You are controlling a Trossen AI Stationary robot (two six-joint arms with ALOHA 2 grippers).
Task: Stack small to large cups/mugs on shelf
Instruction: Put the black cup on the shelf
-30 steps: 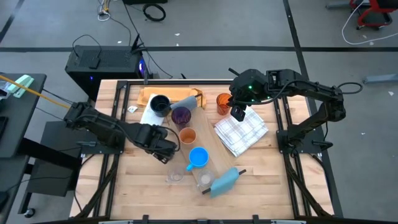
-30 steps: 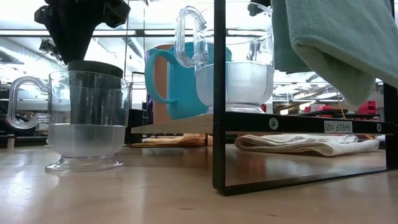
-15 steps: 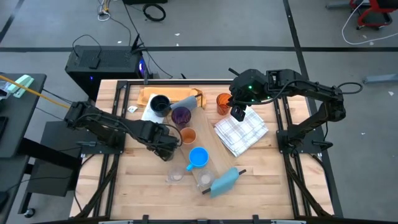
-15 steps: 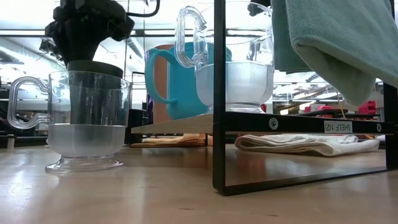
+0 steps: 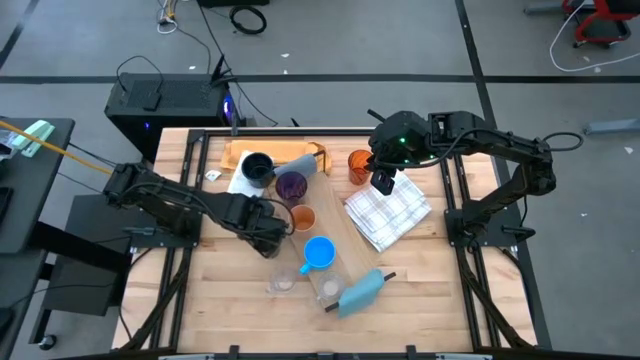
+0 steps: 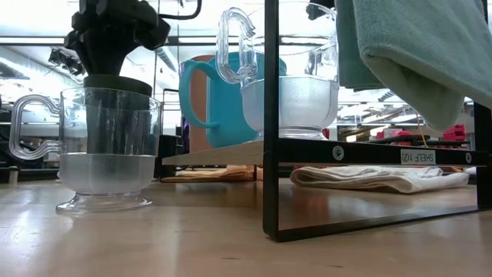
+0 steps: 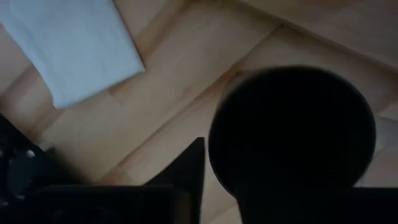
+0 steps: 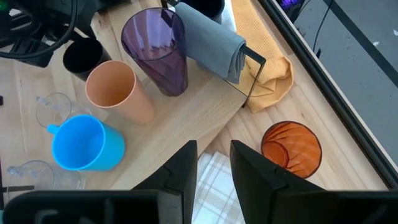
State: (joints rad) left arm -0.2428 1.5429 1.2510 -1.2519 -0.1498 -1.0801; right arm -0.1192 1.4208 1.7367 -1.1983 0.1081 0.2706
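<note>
On the shelf (image 5: 331, 228) stand a purple tumbler (image 5: 291, 186), an orange cup (image 5: 301, 218), a bright blue mug (image 5: 318, 252) and a clear glass (image 5: 330, 290). A black cup (image 8: 84, 57) stands upright on the table to the shelf's left. My left gripper (image 5: 268, 238) hangs right over it and hides it in the high view. The cup (image 7: 292, 130) takes up the right part of the left wrist view. Whether the gripper touches it, I cannot tell. My right gripper (image 5: 383, 184) hovers open and empty over the checked cloth (image 5: 390, 212).
A dark navy mug (image 5: 257, 167) stands at the back left and a ribbed orange cup (image 5: 360, 163) on the table behind the cloth. A second clear glass (image 5: 282, 285) stands on the table near the front. Blue-grey cloths (image 5: 362, 290) drape the shelf's ends.
My left gripper has moved a little toward the table's right edge and down, arriving over the black cup. The cups and the shelf have stayed in place.
</note>
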